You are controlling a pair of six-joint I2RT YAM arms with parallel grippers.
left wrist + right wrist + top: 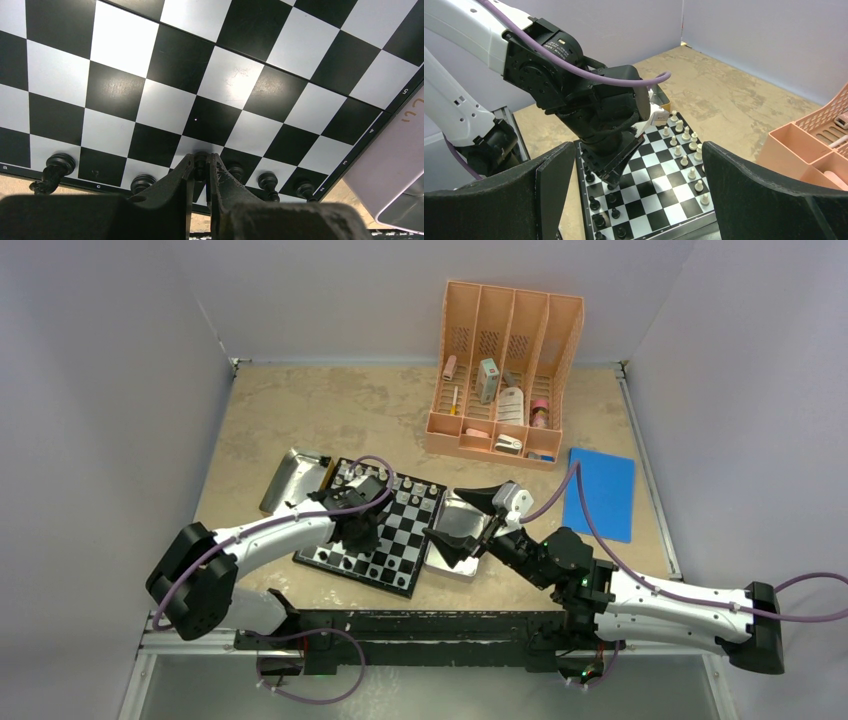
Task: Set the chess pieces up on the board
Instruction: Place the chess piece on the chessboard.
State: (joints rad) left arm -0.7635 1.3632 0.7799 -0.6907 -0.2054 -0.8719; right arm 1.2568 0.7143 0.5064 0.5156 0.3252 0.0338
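The board (412, 527) lies at the table's front left; it fills the left wrist view (165, 105) and shows in the right wrist view (659, 195). White pieces (385, 480) stand along its far side (684, 145). Black pieces (345, 560) stand along its near side (60, 165) (596, 202). My left gripper (360, 532) (202, 167) is low over the near rows, shut on a black piece (201, 162) whose base is at the board. My right gripper (462, 522) (639, 150) is wide open and empty, raised beside the board's right edge.
A silver tray (450, 552) lies against the board's right side, under my right gripper, and shows in the left wrist view (395, 170). Another silver tray (290, 475) lies at the board's far left. A peach organizer (505, 370) stands at the back. A blue pad (600, 490) lies on the right.
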